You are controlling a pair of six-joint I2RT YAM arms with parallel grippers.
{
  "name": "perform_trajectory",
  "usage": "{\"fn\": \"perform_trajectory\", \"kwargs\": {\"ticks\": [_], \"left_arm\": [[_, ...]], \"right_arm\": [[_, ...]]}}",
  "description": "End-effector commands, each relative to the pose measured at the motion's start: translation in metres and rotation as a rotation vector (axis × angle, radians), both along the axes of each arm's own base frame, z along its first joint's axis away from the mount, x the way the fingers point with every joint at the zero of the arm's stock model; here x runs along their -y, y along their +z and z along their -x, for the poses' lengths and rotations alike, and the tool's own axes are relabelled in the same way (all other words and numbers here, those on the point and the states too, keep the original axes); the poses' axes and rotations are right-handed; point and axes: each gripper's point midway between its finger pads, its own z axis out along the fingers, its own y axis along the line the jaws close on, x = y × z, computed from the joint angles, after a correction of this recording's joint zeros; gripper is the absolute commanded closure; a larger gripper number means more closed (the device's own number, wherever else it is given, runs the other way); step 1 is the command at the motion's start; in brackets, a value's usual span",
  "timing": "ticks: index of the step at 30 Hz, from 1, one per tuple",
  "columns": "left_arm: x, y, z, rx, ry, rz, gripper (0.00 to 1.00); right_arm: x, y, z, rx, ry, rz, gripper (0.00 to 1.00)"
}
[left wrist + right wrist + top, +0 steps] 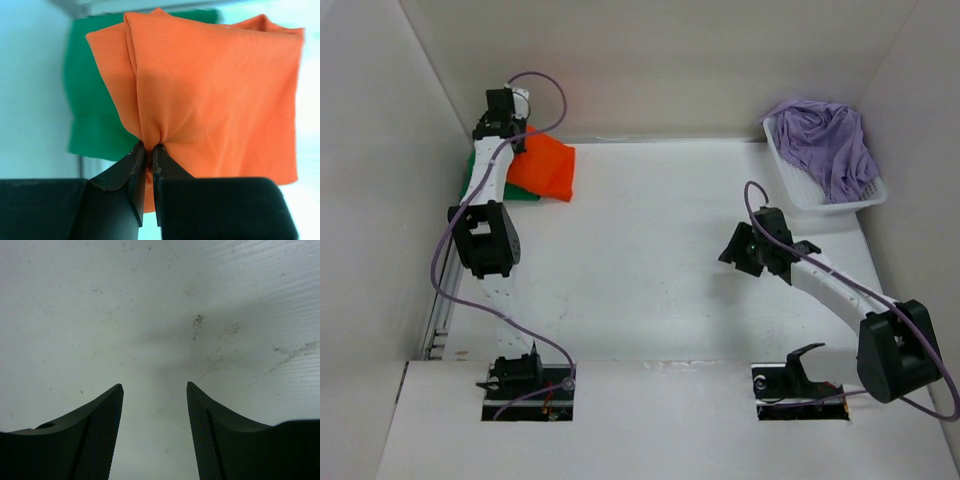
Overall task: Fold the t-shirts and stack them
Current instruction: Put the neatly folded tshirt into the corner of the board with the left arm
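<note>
While the left gripper [149,150] bites tight on a gathered edge of the orange shirt [215,95], the folded cloth spreads out ahead of the fingertips, its crease running straight away from them, over the green shirt [92,95]. It sits skewed off the green shirt toward mid-table, so squaring up looks like the job.

Right gripper [155,390] is part open, holding nothing, over bare table [650,260], well apart from the green shirt. The purple shirt [825,140] lies crumpled in the basket [798,195], farthest from the green shirt, nearer the right arm. Walls crowd the green shirt.
</note>
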Motion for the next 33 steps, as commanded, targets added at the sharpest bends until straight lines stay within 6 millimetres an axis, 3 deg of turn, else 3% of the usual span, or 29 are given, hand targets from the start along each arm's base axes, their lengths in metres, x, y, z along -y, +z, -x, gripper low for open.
{"fn": "perform_trajectory", "kwargs": {"ticks": [1, 5, 7, 14, 19, 22, 28, 31, 33], "left_arm": [[-0.046, 0.054, -0.017, 0.160, 0.061, -0.062, 1.00], [-0.084, 0.053, -0.014, 0.177, 0.097, -0.038, 1.00], [-0.093, 0.048, -0.013, 0.170, 0.096, -0.025, 1.00], [-0.119, -0.013, -0.014, 0.055, 0.104, -0.028, 0.97], [-0.144, -0.029, -0.024, 0.051, 0.156, -0.071, 0.88], [-0.158, -0.025, -0.033, 0.064, 0.181, -0.135, 0.84], [-0.183, 0.011, -0.038, 0.134, 0.246, -0.292, 0.70], [-0.190, 0.033, -0.033, 0.156, 0.265, -0.353, 0.60], [-0.188, 0.050, -0.026, 0.179, 0.265, -0.356, 0.55]], "right_arm": [[0.004, 0.007, 0.002, 0.023, 0.004, 0.001, 0.42], [0.006, 0.008, 0.004, 0.017, 0.008, 0.013, 0.42], [0.006, 0.008, 0.005, 0.012, 0.009, 0.014, 0.42], [-0.002, 0.012, -0.001, -0.002, 0.037, 0.023, 0.41], [-0.012, 0.016, -0.001, -0.006, 0.072, 0.027, 0.40], [-0.016, 0.017, 0.003, -0.016, 0.089, 0.027, 0.39], [-0.016, 0.027, 0.006, -0.005, 0.096, 0.031, 0.38], [-0.015, 0.049, -0.002, 0.041, 0.105, 0.048, 0.37], [-0.014, 0.075, -0.012, 0.087, 0.122, 0.075, 0.35]]}}
